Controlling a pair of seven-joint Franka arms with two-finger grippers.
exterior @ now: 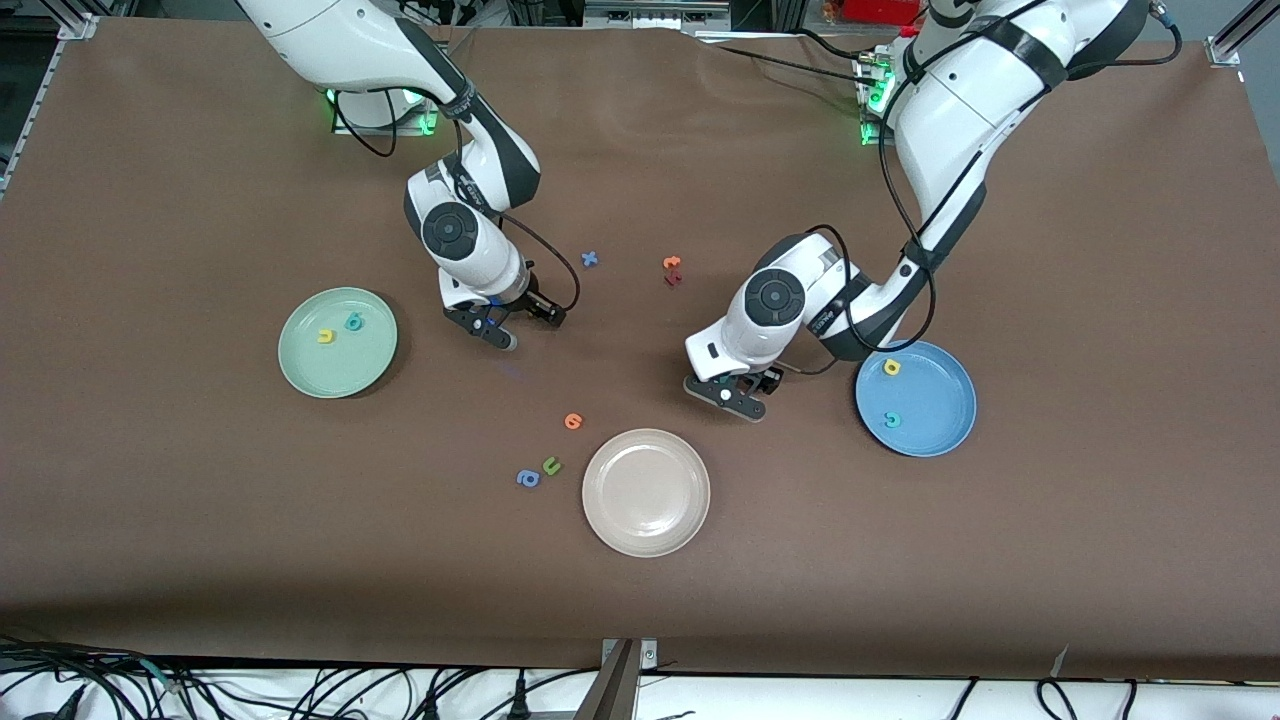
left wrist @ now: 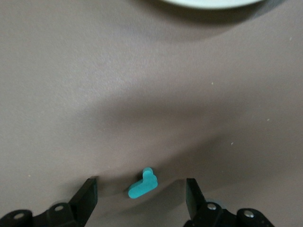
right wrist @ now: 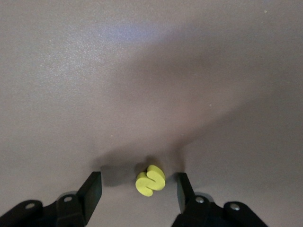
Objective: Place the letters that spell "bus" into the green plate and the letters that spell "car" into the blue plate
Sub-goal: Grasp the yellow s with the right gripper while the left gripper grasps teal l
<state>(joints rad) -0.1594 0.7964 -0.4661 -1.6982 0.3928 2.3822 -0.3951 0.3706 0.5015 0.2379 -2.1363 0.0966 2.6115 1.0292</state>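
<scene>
The left gripper (left wrist: 141, 198) straddles the teal "r" (left wrist: 142, 184) on the table, jaws apart, not touching it, at nine o'clock from the blue plate (exterior: 945, 430). The right gripper (right wrist: 138, 193) likewise brackets the yellow "s" (right wrist: 150, 180), unclamped, at three o'clock from the green plate (exterior: 300, 375).

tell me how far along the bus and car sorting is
Done: yellow u and teal b in the green plate; yellow a and teal c in the blue plate. In hand: open jaws straddle the yellow s and teal r. Left: plating both.
</scene>
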